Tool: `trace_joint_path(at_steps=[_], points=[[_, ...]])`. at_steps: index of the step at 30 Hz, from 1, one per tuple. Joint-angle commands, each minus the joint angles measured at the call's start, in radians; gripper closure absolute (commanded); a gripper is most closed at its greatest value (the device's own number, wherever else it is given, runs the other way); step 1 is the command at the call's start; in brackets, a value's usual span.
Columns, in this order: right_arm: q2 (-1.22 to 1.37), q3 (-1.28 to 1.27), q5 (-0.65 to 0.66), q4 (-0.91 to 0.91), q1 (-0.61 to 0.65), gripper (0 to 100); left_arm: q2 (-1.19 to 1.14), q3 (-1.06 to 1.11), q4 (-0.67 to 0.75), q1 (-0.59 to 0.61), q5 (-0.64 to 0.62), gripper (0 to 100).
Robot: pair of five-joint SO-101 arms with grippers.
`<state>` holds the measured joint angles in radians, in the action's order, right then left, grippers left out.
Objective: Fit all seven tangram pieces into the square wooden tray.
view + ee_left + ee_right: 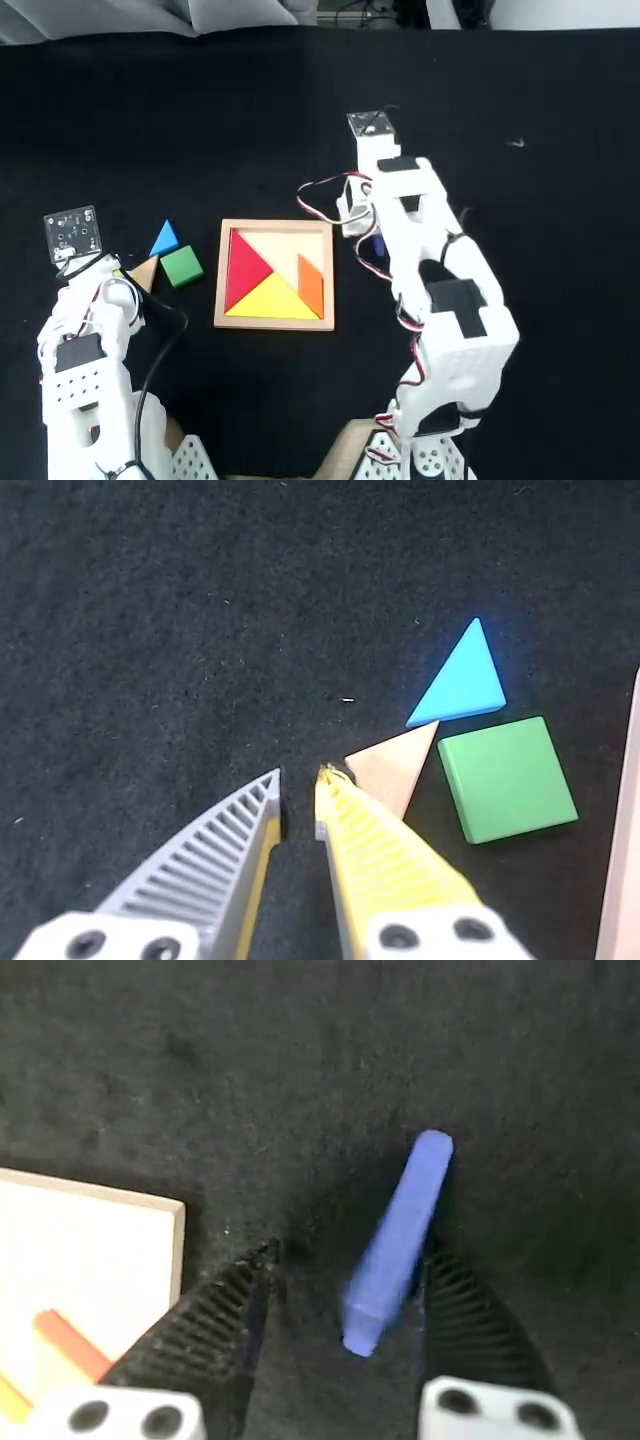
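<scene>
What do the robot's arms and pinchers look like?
Both arms are chunky white blocks with black patches. Red, white and black wires loop beside the right arm; a black cable trails from the left arm. The left gripper has grey and yellow ribbed fingers, the right gripper black ones.

The surface (520, 90) was covered with black cloth. Beyond its far edge, pale grey fabric (150, 15) was bunched, and dark cables (370, 12) were seen beside it. A small pale speck (514, 143) was seen on the cloth.
</scene>
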<state>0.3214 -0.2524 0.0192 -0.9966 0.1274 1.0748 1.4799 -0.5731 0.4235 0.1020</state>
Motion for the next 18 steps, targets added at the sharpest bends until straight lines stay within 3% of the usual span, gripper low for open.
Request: trace_joint_path(at_steps=[1, 18], points=[[-0.004, 0.022, 0.012, -0.014, -0.031, 79.6, 0.005, -0.004, 0.009, -0.008, 0.006, 93], [-0.016, 0.031, 0.014, -0.011, -0.127, 79.6, 0.005, -0.004, 0.012, -0.008, 0.006, 93]])
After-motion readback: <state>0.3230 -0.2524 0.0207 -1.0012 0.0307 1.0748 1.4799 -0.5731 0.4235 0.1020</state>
